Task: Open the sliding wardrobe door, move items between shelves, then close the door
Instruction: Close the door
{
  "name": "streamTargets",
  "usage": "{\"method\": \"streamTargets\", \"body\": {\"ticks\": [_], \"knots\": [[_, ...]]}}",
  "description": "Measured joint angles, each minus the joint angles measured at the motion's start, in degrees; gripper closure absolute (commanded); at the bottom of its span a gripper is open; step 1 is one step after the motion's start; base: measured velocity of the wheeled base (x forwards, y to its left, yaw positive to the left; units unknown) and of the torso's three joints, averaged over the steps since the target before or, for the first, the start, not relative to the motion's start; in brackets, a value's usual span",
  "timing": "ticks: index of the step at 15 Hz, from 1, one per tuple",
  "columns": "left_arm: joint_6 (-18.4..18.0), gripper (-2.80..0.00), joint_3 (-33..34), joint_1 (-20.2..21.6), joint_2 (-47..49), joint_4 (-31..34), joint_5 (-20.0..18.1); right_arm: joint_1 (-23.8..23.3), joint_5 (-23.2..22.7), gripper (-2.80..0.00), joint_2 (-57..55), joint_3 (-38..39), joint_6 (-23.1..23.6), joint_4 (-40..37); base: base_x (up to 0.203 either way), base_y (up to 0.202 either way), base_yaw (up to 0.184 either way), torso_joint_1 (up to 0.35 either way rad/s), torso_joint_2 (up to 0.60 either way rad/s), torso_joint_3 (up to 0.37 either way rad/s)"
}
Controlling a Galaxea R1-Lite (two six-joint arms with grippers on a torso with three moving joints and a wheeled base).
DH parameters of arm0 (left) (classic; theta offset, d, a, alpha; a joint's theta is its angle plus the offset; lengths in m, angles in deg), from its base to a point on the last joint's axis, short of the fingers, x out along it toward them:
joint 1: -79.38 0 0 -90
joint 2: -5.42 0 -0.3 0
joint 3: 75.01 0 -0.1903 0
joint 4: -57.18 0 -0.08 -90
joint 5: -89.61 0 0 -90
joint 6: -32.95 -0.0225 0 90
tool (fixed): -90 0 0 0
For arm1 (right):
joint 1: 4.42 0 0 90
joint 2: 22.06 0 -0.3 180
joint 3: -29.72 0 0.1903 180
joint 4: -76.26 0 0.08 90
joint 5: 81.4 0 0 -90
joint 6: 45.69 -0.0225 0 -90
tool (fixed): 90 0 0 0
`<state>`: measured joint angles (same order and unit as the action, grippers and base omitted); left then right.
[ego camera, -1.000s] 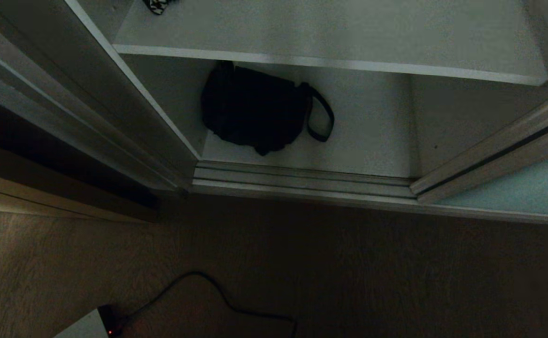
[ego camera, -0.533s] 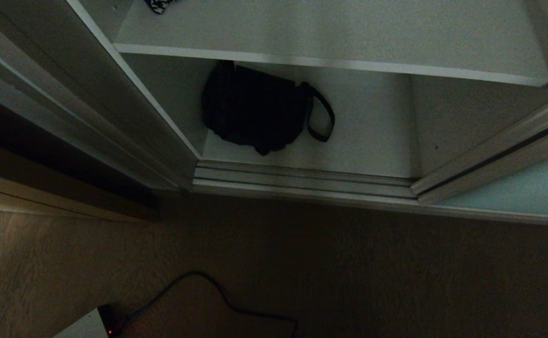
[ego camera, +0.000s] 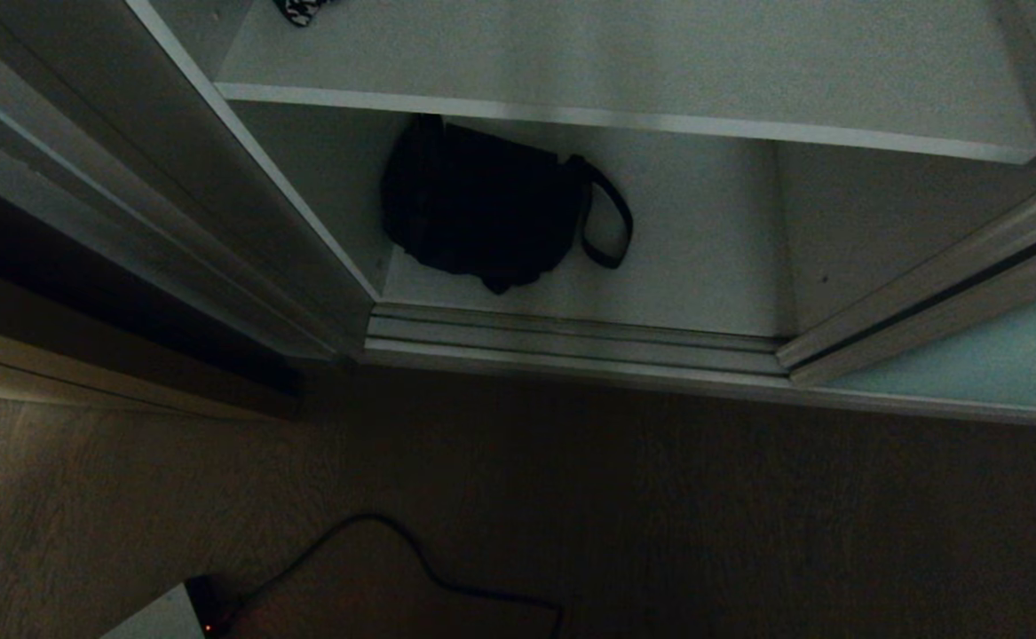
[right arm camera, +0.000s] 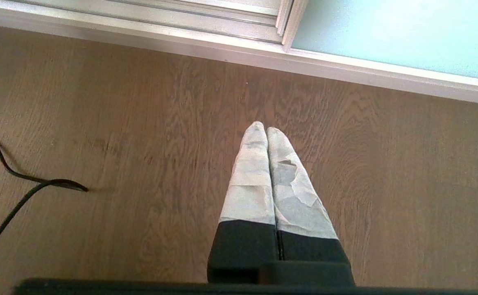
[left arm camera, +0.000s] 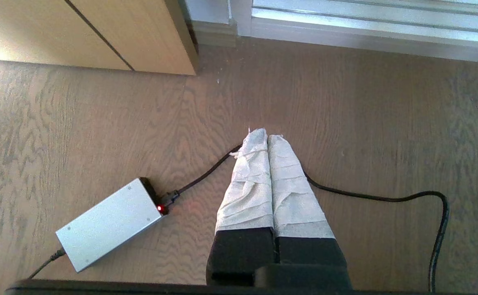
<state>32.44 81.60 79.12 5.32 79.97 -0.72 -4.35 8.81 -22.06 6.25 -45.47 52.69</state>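
A black bag [ego camera: 482, 209], judged soft and light, is seen on the bottom shelf [ego camera: 704, 248], its strap loop [ego camera: 608, 222] the likely hold. The door [ego camera: 997, 355] is slid aside. Both grippers, left [left arm camera: 267, 139] and right [right arm camera: 265, 129], are pressed together, empty, over the floor [right arm camera: 99, 123], well short of the bag.

The head view is very dim and grainy: the wooden floor [ego camera: 660, 515] sinks into near-black, and the black bundle [ego camera: 482, 209] shows as a featureless dark shape on the lower shelf [ego camera: 704, 257]. The upper shelf [ego camera: 642, 62] catches the most light there, its front edge a pale line. Both wrist views are far brighter (daylight-like), with wood grain crisp and a warm glare on the beige cabinet front [left arm camera: 26, 32]. The frosted door [right arm camera: 394, 32] glows pale teal, nearly washed out.
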Motion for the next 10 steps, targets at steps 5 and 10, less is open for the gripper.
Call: {"method": "streamTargets", "body": {"ticks": [5,10], "knots": [[-0.01,0.00,0.00,0.00,0.00,-0.01,-0.02,0.00,0.04,0.00,0.00,0.00,-0.74,0.17,0.000,0.000,0.000,0.000,0.00,0.000],[0.14,0.00,0.00,0.00,0.00,0.02,0.04,0.00,0.08,0.00,0.00,0.00,-0.80,0.18,0.000,0.000,0.000,0.000,0.00,0.000]]}}
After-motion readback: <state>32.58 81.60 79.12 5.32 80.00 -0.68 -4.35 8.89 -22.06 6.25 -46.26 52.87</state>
